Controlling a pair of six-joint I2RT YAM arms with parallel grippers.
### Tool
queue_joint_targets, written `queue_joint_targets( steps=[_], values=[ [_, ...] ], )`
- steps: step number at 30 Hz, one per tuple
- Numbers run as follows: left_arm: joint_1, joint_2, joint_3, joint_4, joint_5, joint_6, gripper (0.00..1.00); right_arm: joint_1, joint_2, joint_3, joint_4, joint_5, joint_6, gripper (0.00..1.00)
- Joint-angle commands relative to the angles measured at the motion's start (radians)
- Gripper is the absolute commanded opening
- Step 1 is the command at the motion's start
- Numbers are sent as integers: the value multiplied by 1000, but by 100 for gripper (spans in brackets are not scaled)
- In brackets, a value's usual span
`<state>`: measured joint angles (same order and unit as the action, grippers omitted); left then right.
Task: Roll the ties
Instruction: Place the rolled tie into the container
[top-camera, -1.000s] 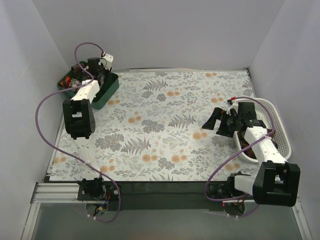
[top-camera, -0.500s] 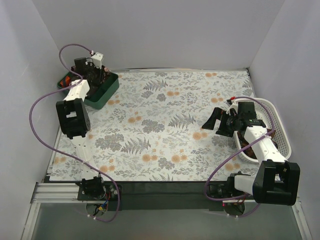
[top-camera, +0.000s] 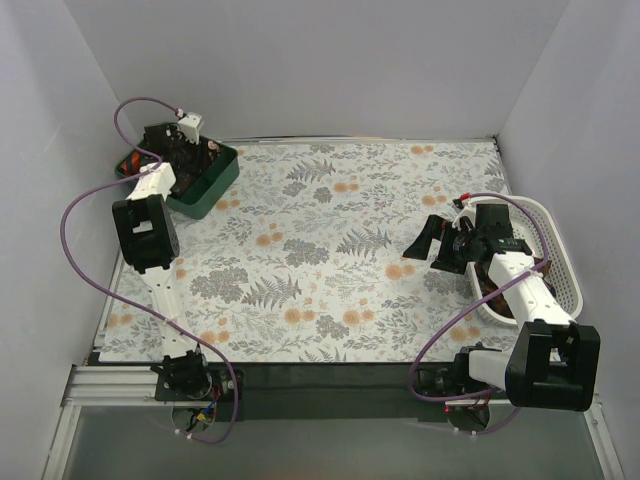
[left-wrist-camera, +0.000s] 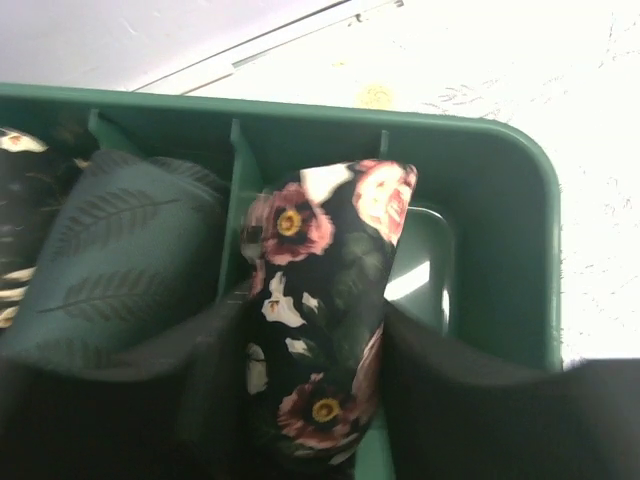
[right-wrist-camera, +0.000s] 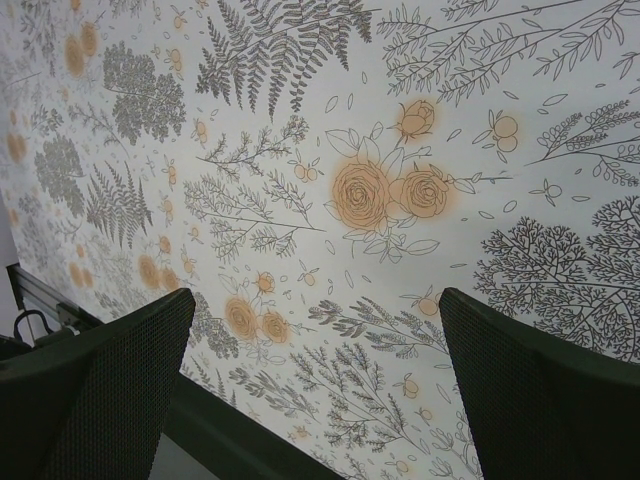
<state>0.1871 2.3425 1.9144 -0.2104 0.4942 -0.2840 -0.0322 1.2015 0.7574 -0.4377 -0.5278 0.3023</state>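
Observation:
A rolled black tie with pink flowers stands on end in a slot of the dark green divided tray. My left gripper is opening around it, with a finger still on each side. Beside it in the tray lies a green leaf-patterned tie roll, and another dark tie shows at the far left. From above, the left gripper sits low over the tray at the back left. My right gripper hangs open above the floral cloth, holding nothing.
A white lattice basket stands at the right edge with dark fabric in it, partly hidden by the right arm. White walls close in the back and both sides. The floral tablecloth covers the table between the arms.
The left arm has come down a little over the green tray, with the rolled tie between its fingers. The right arm has not moved.

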Motion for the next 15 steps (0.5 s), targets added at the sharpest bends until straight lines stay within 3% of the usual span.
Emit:
queue_joint_targets(
  steps=[1, 2, 6, 9, 15],
  values=[
    [-9, -31, 37, -12, 34, -6, 48, 0, -23, 33, 17, -21, -17, 98],
    [-8, -34, 34, -12, 32, -4, 58, 2, -23, 33, 17, -21, -15, 98],
    [-8, -57, 20, -9, 26, -3, 73, 2, -28, 34, 17, -28, -15, 98],
    [-8, -81, 14, -4, 27, -12, 80, 2, -34, 36, 17, -32, -15, 98],
    [-8, -158, 14, -3, -29, -56, 85, 2, -40, 48, 17, -37, -15, 98]
  ],
)
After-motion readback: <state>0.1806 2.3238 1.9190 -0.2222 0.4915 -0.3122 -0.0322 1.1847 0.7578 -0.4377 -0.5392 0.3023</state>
